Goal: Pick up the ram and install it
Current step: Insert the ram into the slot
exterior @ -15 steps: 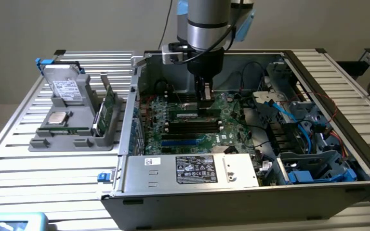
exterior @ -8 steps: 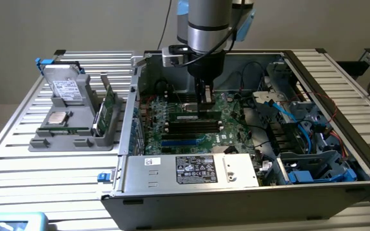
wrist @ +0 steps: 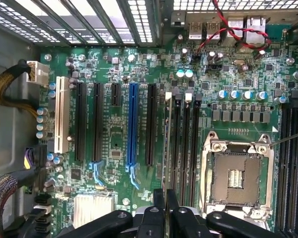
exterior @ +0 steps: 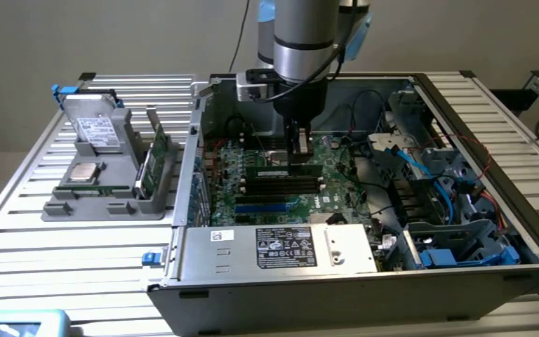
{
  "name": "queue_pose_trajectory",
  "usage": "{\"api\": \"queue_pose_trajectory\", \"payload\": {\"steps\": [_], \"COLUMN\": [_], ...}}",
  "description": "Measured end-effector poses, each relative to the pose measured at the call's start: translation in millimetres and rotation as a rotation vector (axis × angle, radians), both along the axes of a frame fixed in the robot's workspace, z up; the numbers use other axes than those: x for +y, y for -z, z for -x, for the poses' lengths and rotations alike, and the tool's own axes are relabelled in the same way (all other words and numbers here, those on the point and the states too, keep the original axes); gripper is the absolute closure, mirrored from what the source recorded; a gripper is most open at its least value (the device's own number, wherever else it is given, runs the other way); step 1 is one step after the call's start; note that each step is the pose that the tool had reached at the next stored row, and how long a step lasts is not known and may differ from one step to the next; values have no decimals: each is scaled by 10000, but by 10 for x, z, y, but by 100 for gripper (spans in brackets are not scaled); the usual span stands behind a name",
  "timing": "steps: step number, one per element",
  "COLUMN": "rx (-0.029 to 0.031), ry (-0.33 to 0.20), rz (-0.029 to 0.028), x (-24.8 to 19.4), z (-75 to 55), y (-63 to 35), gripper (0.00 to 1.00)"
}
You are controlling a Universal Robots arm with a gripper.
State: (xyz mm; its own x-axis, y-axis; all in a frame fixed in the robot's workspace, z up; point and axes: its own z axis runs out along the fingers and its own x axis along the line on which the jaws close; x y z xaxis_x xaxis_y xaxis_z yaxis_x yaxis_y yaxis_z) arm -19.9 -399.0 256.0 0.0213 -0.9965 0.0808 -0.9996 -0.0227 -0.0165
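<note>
My jaws are pinched narrow on the ram [exterior: 288, 170], holding it at the black slots [exterior: 279, 187] of the motherboard [exterior: 333, 153] inside the open case [exterior: 344, 302]. The grey tray [exterior: 110, 207] beside the case holds drives.

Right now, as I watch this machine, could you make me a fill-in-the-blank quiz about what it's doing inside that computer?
1. The hand is shut on a slim ___ stick, the ram.
2. The ram is held over the motherboard, inside an open computer ___.
3. One long slot on the motherboard is coloured ___.
4. The grey tray stands on the exterior view's ___ side of the table.
Missing words: green; case; blue; left.
</note>
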Motion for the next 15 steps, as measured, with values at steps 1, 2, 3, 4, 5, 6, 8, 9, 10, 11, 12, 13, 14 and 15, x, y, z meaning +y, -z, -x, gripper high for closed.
{"api": "queue_pose_trajectory", "payload": {"steps": [1,2,3,4,5,6,8,9,10,11,12,13,14,15], "rx": [0,-1,-1,0,0,0,0,0,0,1,1,1,-1,-1], "ry": [1,1,0,0,0,-1,-1,-1,-1,0,-1,0,0,-1], "rz": [-34,-59,-71,-73,-73,-73,-74,-73,-73,-72,-71,-71,-75,-72], "x": [0,0,0,0,0,0,0,0,0,-1,-1,-1,0,0], "z": [0,0,0,0,0,0,0,0,0,0,0,0,0,0], "y": [7,17,27,39,51,62,79,85,89,90,90,91,96,101], "gripper": [87,87,87,87,87,87,87,87,87,87,87,87,87,87]}}
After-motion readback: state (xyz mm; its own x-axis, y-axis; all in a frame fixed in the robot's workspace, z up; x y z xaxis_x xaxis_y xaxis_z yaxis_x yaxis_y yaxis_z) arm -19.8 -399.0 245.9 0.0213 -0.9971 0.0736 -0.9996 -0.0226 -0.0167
